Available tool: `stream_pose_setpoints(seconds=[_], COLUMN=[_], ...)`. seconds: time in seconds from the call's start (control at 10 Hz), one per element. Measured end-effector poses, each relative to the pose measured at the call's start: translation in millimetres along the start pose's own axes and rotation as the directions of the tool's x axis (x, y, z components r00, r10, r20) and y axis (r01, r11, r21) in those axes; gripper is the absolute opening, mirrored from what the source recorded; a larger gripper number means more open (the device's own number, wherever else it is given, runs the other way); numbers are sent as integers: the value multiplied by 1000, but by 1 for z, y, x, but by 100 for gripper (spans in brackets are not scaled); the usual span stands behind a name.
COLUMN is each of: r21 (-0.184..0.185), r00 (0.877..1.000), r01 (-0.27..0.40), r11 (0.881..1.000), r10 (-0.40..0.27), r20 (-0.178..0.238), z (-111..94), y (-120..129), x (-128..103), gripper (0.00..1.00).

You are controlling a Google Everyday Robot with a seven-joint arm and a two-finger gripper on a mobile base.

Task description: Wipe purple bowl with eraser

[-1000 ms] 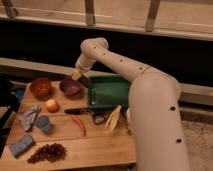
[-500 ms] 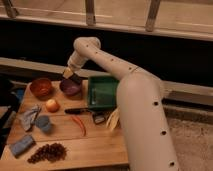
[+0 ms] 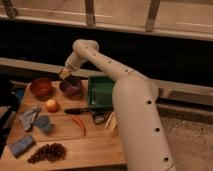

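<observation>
Wooden boards make up the table point(image 3: 95, 145), on which everything is laid out. Nearest the front edge, a blue-grey sponge-like block point(image 3: 21, 145) is seen at the left corner, with a heap of dark red grapes point(image 3: 48, 152) just beside it. Further in, a crumpled grey cloth point(image 3: 29, 118) and a small blue-grey round object point(image 3: 43, 123) are found at the left, and a red chilli point(image 3: 79, 125) lies toward the middle. A black-handled knife point(image 3: 78, 110) is placed crosswise behind the chilli, and an orange fruit point(image 3: 52, 105) sits to its left. Much of the right side is covered by the white robot arm point(image 3: 135, 115), which is stretched from the foreground toward the back. A green tray point(image 3: 98, 93) is partly hidden by it. At the far side of the table an orange-red bowl point(image 3: 41, 87) stands at the left, and the purple bowl point(image 3: 71, 86) is set near it, between that bowl and the tray. The gripper point(image 3: 64, 74) is held just above the purple bowl's far left rim. Something small and pale is seen at its tip; whether it is clamped on anything cannot be told. No eraser can be made out with certainty.
</observation>
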Motion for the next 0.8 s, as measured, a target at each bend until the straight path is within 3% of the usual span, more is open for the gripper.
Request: stream_pose_setpoints(seconds=[0.2,0.6,0.8], r21=[-18,-29,-31], r00=[1000,1000,1000], r01=[20,10,-12], r11=[1000,1000,999], r10=[-20,-10,11], r20=[12,-12,-25], z=[15,28,28], y=[-1,-6,-8], x=[-12,-2,10], gripper=[31,67,70])
